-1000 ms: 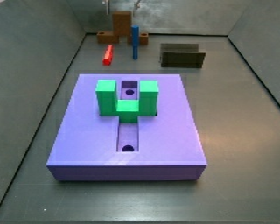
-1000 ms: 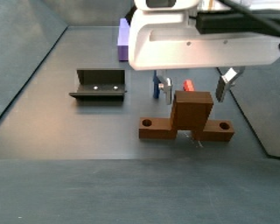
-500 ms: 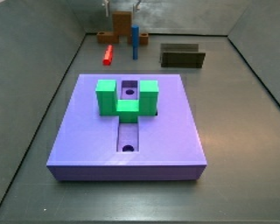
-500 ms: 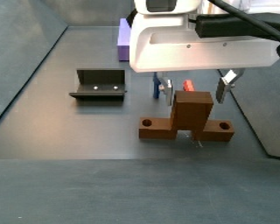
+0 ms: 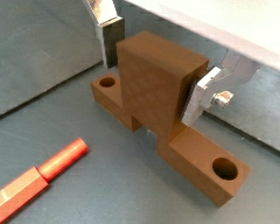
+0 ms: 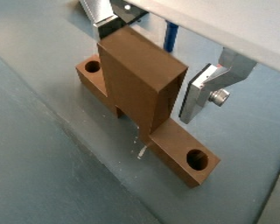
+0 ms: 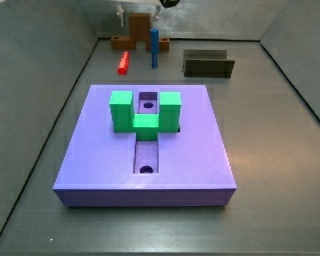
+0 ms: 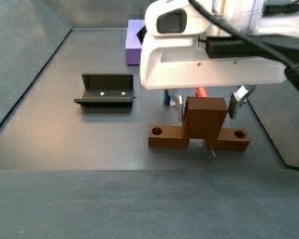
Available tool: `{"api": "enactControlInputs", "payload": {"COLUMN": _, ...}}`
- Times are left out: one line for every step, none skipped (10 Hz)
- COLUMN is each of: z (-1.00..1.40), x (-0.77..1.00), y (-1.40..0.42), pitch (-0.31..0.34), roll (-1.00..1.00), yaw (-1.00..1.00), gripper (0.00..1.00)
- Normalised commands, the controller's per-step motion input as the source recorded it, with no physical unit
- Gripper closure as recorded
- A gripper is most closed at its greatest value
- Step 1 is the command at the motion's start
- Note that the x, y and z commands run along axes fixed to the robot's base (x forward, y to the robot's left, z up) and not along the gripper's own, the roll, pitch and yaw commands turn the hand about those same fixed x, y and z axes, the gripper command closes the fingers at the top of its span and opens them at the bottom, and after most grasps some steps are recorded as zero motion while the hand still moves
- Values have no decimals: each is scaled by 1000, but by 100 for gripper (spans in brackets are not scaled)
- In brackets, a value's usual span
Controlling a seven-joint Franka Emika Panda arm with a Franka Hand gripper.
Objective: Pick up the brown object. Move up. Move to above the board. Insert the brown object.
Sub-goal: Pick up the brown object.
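The gripper (image 8: 208,96) hangs over the brown object (image 8: 200,131) in the lower middle of a side view, and in the other it sits small at the top of the frame, just behind the blue upright piece (image 7: 153,42). The brown object lies on the grey floor (image 8: 64,140), a flat bar with a round hole at each end and a tall block rising from its middle. In both wrist views the silver fingers (image 5: 201,91) stand either side of that tall block, one at each face; the jaws look set just a little wider than the block, close to it but not clearly pressing, so whether there is contact cannot be told for certain. The bar's base appears to rest on the floor, so the step in hand reads as the pick-up, with the open gripper still lowering. The board (image 7: 147,150) fills the middle of a side view, well apart from the gripper, with the green U-shaped block (image 7: 147,111) on its slot. A small red bar (image 5: 38,175) lies near the brown object, at the lower left of a wrist view, and the dark open box (image 8: 106,91) sits at the left of a side view. The next move likely calls for lowering further around the block before closing squarely on it, then lifting straight up clear of the red bar.
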Motion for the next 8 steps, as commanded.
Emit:
{"api": "enactControlInputs", "payload": {"z": -286, "x": 0, "y": 0, "pitch": -44, "roll": 6, "yaw": 0, "gripper": 0}}
{"api": "enactControlInputs", "payload": {"z": -263, "x": 0, "y": 0, "pitch": -31, "roll": 14, "yaw": 0, "gripper": 0}}
{"api": "enactControlInputs", "payload": {"z": -257, "x": 0, "y": 0, "pitch": -31, "roll": 10, "yaw": 0, "gripper": 0}}
{"api": "enactControlInputs", "payload": {"z": -223, "x": 0, "y": 0, "pitch": -29, "roll": 9, "yaw": 0, "gripper": 0}}
{"api": "enactControlInputs", "payload": {"z": -111, "x": 0, "y": 0, "pitch": -7, "roll": 0, "yaw": 0, "gripper": 0}}
{"api": "enactControlInputs", "payload": {"z": -94, "x": 0, "y": 0, "pitch": 0, "roll": 0, "yaw": 0, "gripper": 0}}
{"api": "enactControlInputs", "payload": {"z": -54, "x": 0, "y": 0, "pitch": 0, "roll": 0, "yaw": 0, "gripper": 0}}
{"api": "enactControlInputs", "payload": {"z": 0, "x": 0, "y": 29, "pitch": 0, "roll": 0, "yaw": 0, "gripper": 0}}
